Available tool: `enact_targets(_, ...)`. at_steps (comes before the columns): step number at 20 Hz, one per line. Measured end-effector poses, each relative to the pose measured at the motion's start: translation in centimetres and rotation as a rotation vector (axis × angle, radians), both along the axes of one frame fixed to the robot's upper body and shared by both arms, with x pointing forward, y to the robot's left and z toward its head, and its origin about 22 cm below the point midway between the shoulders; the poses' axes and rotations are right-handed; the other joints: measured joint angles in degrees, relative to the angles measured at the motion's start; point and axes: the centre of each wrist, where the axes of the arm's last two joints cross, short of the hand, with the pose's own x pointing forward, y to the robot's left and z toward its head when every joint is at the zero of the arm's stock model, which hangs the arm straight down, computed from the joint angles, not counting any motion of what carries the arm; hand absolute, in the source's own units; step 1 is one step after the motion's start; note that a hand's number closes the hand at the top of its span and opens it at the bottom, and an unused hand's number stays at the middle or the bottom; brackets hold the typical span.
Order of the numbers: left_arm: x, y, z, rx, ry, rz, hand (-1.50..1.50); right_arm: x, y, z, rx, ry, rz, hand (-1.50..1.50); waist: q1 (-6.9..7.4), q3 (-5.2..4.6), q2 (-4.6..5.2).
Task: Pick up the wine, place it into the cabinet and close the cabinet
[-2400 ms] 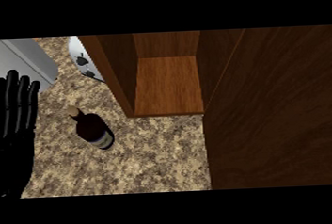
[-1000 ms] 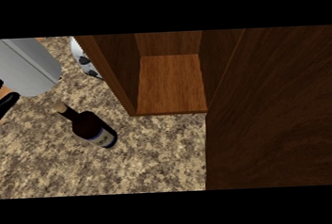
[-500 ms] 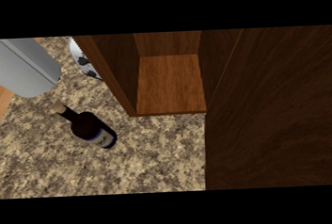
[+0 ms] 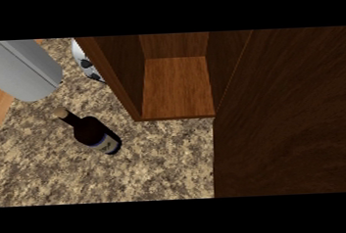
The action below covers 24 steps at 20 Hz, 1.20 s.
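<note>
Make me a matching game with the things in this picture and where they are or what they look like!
Things:
1. bottle
2. cabinet
3. rounded object
4. counter

Descriptions:
A. grey, at the upper left
B. speckled stone
C. dark, on the counter
D. brown wood, open

Pairs: 1-C, 2-D, 3-A, 4-B

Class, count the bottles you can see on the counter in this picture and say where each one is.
1. The wine bottle stands on the speckled counter, left of the open wooden cabinet. Others could be hidden behind the cabinet's walls.
</note>
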Motion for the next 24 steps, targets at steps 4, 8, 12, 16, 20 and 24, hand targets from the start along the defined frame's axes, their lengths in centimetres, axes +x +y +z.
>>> enact_targets(4,0.5,0.6,-0.6,0.013,0.003,0.044,-1.50,0.0,-0.2,-0.1,0.005,-0.013,-0.016,-1.50,-0.25,0.02,0.08)
enact_targets(8,1.2,0.9,-2.0,0.050,0.025,0.079,-1.50,-0.1,-0.2,-0.2,0.013,-0.009,-0.026,-1.50,-0.36,0.01,0.14)
enact_targets(12,2.8,0.9,-4.0,0.082,0.044,0.098,-1.50,-0.2,-0.3,-0.5,0.009,-0.009,-0.022,-1.50,-0.62,0.02,0.22)
enact_targets(16,4.5,1.1,-6.0,0.113,0.049,0.104,-1.50,-0.1,-0.7,-0.6,0.000,-0.019,-0.032,-1.50,-0.56,0.02,0.28)
enact_targets(20,5.7,1.1,-8.7,0.141,0.075,0.098,-1.50,-0.3,-1.1,-0.9,-0.001,-0.021,-0.033,-1.50,-0.61,0.03,0.28)
enact_targets(24,7.5,1.0,-11.4,0.163,0.104,0.116,-1.50,0.0,-1.3,-0.8,-0.002,-0.032,-0.036,-1.50,-0.64,0.02,0.34)
